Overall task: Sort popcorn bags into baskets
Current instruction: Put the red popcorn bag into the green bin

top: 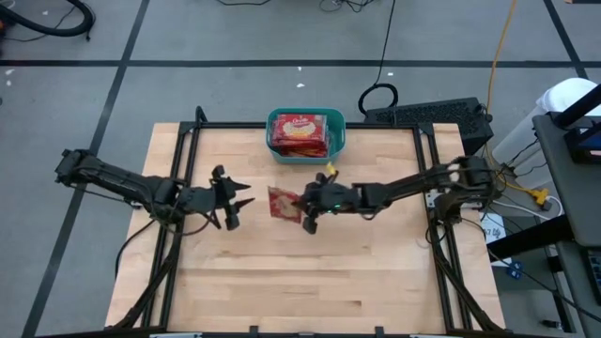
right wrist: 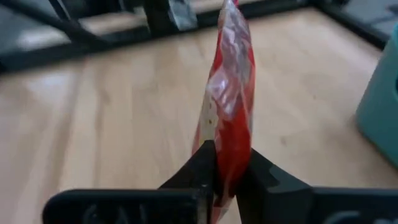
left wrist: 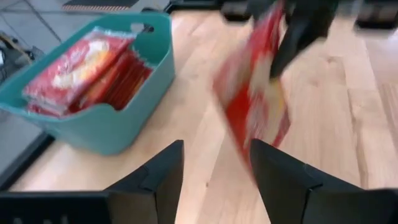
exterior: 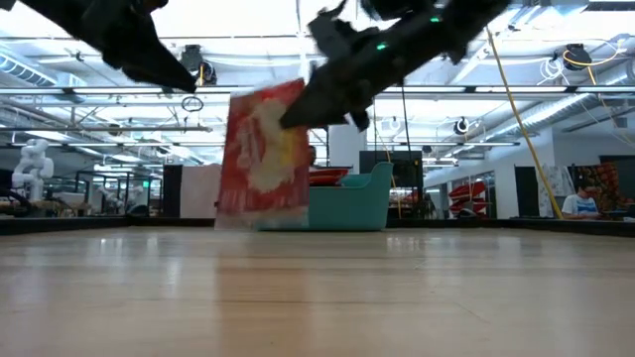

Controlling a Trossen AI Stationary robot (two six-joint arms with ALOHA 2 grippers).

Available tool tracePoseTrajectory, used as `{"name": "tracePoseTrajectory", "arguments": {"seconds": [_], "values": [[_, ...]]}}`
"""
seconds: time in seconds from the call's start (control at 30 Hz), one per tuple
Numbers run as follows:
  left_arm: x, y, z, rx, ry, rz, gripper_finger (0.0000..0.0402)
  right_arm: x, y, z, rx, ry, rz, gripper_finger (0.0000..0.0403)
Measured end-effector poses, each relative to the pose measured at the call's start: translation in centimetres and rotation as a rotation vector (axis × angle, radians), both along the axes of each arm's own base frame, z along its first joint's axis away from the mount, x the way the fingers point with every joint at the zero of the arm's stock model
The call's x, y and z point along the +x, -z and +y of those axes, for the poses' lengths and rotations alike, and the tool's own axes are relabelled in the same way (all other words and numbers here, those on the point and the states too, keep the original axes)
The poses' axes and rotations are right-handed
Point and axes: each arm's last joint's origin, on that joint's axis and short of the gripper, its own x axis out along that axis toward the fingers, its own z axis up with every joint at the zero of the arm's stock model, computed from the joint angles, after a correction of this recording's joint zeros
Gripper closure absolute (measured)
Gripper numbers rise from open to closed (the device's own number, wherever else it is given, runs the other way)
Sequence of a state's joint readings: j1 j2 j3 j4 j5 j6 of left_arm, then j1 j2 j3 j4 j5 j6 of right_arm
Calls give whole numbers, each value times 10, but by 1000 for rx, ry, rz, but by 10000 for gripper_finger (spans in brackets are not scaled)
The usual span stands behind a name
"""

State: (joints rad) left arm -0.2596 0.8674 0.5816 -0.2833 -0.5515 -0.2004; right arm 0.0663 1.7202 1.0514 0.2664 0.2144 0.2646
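One popcorn bag (top: 283, 203) pinched upright mid-frame by right end effector (top: 305, 214), above tabletop (top: 310, 282). Left end effector (top: 240, 208) spread, just left. More bags stacked in teal basket (top: 337, 139), upper centre.

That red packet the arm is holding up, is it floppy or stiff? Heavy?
Probably thin and fairly floppy: the flat red popcorn packet with a cream patch looks crinkled and slightly bent above the right tool. Likely light, since a pinch on one edge holds it clear of the table. Its film looks glossy, so perhaps slippery.
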Motion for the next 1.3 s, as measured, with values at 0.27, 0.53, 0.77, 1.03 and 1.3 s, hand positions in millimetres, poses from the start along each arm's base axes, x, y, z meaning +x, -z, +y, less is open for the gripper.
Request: {"name": "tracePoseTrajectory", "arguments": {"seconds": [0.27,0.53,0.77,1.03,1.3], "values": [[1,39,-3,-117,95,-190,222,-50,11,1,27,-15,-370,383],[0,48,-2,-144,163,-380,136,-66,11,0,-29,-26,-540,379],[13,48,0,-115,155,-457,82,-60,-2,0,-88,-41,-590,379],[31,56,2,-99,214,-528,129,-60,-6,1,-103,-48,-622,379],[43,51,9,-37,226,-549,271,-61,-13,2,-124,-72,-696,379]]}}
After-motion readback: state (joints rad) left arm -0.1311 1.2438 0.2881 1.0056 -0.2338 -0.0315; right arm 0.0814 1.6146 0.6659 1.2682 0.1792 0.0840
